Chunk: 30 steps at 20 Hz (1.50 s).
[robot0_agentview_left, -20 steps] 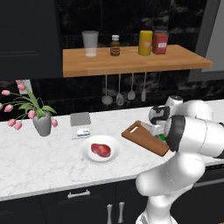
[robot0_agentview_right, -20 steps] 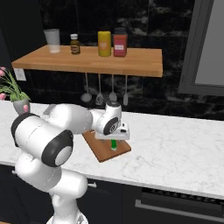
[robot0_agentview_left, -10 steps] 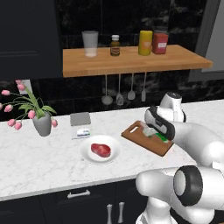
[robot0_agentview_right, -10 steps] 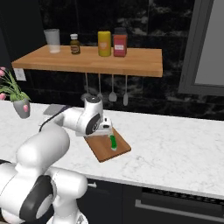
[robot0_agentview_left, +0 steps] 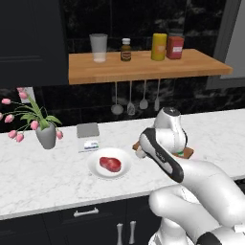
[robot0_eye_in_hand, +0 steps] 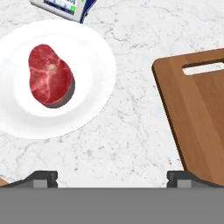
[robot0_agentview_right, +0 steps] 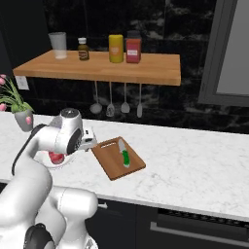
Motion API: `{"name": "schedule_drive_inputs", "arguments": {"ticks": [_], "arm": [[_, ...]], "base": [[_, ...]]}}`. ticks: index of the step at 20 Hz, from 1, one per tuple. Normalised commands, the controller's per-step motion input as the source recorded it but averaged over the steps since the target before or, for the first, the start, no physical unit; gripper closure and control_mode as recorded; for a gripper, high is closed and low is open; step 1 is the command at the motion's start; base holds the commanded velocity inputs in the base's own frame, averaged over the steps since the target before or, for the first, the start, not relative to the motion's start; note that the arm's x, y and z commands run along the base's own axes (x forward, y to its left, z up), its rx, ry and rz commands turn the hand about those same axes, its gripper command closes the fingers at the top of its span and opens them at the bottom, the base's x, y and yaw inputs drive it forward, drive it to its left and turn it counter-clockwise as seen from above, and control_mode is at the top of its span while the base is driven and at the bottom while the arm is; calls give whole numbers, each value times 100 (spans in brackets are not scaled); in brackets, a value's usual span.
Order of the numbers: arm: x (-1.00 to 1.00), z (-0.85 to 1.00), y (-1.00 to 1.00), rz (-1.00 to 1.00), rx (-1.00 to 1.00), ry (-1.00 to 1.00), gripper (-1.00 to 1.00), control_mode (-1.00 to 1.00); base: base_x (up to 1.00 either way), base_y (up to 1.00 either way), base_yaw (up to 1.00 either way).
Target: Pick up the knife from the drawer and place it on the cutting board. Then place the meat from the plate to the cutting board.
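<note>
The knife (robot0_agentview_right: pixel 125 156), green-handled with a short silver blade, lies on the brown cutting board (robot0_agentview_right: pixel 111 164). The red-pink meat (robot0_eye_in_hand: pixel 50 74) rests on the white plate (robot0_eye_in_hand: pixel 92 81) to the board's left, also seen as meat (robot0_agentview_left: pixel 110 164) on the plate (robot0_agentview_left: pixel 94 167). My gripper (robot0_eye_in_hand: pixel 112 177) hangs above the bare marble between plate and cutting board (robot0_eye_in_hand: pixel 197 118), open, with nothing between its fingertips (robot0_eye_in_hand: pixel 41 176). In the base views the gripper (robot0_agentview_right: pixel 90 140) sits just left of the board. My arm hides most of the board (robot0_agentview_left: pixel 186 152) in the left base view.
A small grey square box (robot0_agentview_left: pixel 88 136) stands just behind the plate. A vase of pink tulips (robot0_agentview_left: pixel 46 135) is at the far left. Ladles and spoons (robot0_agentview_right: pixel 110 108) hang under the wooden shelf (robot0_agentview_right: pixel 97 65) with jars. A shut black drawer front (robot0_agentview_left: pixel 86 211) lies below the counter.
The knife has been let go and now lies on the cutting board. My gripper has swung left off the board to the gap beside the plate.
</note>
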Motion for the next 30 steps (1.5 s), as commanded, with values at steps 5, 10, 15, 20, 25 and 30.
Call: {"name": "schedule_drive_inputs", "arguments": {"ticks": [5, 10, 15, 20, 25, 30], "arm": [[-8, 8, 100, 15, 0, -1, -100, -100], [0, 4, 100, 11, 0, 0, -100, -100], [14, 0, 64, 0, -6, 0, -100, -100], [51, 7, 22, -1, -15, 4, -100, -100], [40, 15, 0, -2, -10, 6, -100, -100], [33, 0, 0, 0, -2, 7, -100, -100]], "base": [[0, 0, 0], [0, 0, 0], [0, 0, 0], [0, 0, 0], [0, 0, 0], [0, 0, 0]]}}
